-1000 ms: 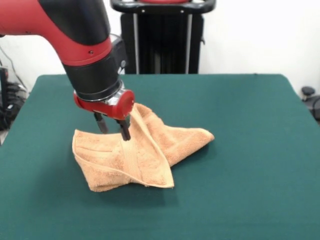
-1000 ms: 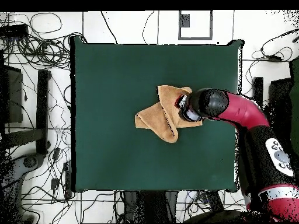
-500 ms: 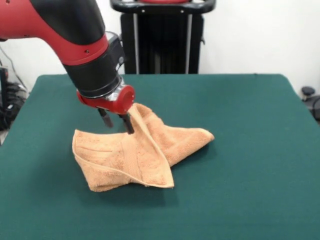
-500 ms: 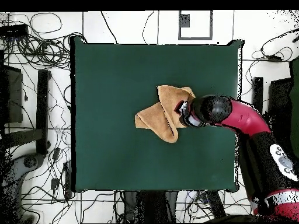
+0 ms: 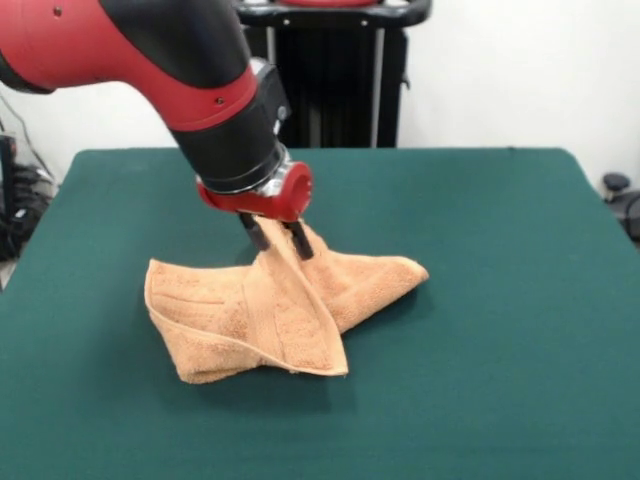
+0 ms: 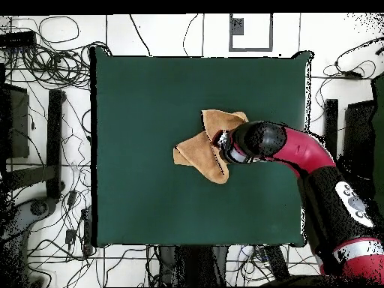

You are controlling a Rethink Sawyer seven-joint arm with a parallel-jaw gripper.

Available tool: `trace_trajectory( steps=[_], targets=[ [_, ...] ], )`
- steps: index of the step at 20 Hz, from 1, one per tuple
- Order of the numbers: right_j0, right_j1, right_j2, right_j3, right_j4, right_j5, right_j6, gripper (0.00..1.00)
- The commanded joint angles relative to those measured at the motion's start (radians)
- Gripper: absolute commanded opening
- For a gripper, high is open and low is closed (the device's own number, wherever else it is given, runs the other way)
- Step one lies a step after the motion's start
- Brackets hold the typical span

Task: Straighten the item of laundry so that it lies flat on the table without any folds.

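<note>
The orange-tan towel lies crumpled near the middle of the green table, folded over itself with a raised ridge running from its far side to its near corner. One flap points right. My gripper hangs at the far end of that ridge, open, with its two dark fingers apart and their tips at the cloth. I cannot tell whether they touch it. In the overhead view the towel shows left of the arm's wrist, which hides most of the gripper above the table.
A black stand rises behind the table's far edge. Cables and equipment lie on the floor around the table. Bare green cloth stretches wide on every side of the towel.
My gripper has moved right in the front view, from over the towel's left part to the far end of its ridge. The towel keeps its shape.
</note>
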State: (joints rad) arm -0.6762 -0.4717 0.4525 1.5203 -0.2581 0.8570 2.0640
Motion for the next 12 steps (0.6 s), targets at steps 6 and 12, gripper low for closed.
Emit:
trace_trajectory(
  steps=[6,12],
  targets=[
    [0.031,0.113,0.111,0.077,-0.015,0.021,-0.168,1.0],
    [0.059,0.224,0.047,-0.04,-0.127,-0.09,-0.174,1.0]
  ],
)
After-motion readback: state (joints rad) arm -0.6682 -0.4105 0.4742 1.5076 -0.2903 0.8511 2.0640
